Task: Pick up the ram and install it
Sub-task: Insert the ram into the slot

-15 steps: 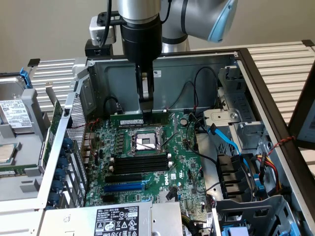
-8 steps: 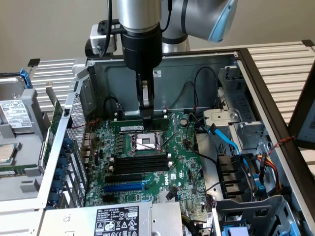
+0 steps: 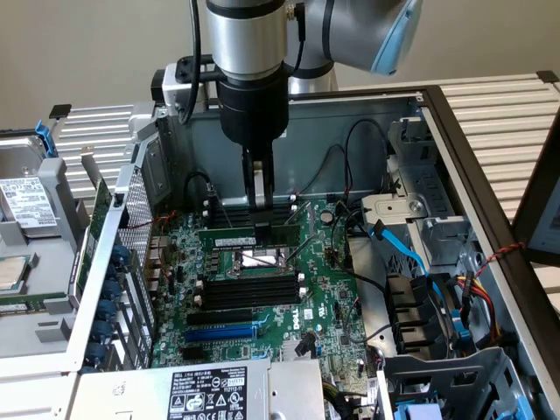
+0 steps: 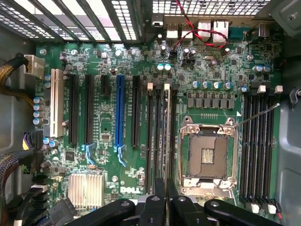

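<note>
Gripper nearly closed; we see fingers pinching ram at top edge, mid-length. Ram stands on edge directly beneath gripper, parallel to black memory slots beside CPU socket. We cannot tell whether ram touches slot.

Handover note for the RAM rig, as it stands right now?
Gripper: shut on the ram, holding its top edge near the middle.
Position: the stick stands on edge inside the case, lined up along the memory slots beside the CPU socket.
Done: pick-up.
Left: the install. Whether the stick is seated in a slot cannot be told.
</note>
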Robot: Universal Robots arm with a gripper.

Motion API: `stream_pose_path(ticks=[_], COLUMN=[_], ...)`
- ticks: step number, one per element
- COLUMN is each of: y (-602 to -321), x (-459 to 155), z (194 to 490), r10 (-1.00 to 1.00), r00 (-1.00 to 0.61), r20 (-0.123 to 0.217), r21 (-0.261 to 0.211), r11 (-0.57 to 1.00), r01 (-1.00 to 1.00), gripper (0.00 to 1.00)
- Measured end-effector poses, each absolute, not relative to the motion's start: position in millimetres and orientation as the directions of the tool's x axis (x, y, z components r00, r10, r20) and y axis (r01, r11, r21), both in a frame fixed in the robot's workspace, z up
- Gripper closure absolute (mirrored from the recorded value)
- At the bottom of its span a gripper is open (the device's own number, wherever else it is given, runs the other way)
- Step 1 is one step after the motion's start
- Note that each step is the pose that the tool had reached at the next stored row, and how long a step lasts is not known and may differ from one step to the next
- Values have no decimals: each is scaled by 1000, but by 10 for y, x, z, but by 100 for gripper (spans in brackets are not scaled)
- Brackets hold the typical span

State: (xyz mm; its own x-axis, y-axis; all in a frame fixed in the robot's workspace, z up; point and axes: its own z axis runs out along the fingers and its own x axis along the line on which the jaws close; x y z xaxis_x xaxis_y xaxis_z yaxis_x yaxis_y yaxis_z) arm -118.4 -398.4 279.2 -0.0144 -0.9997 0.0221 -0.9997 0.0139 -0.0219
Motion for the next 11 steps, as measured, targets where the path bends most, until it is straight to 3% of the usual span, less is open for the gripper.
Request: stream_pose_path(ticks=[11], y=[-4028], x=[-1188], z=[2604], r10=[-1000], r00=[-16], r20=[23], r21=[-22], r11=[15], r01=[-1000], gripper=[87])
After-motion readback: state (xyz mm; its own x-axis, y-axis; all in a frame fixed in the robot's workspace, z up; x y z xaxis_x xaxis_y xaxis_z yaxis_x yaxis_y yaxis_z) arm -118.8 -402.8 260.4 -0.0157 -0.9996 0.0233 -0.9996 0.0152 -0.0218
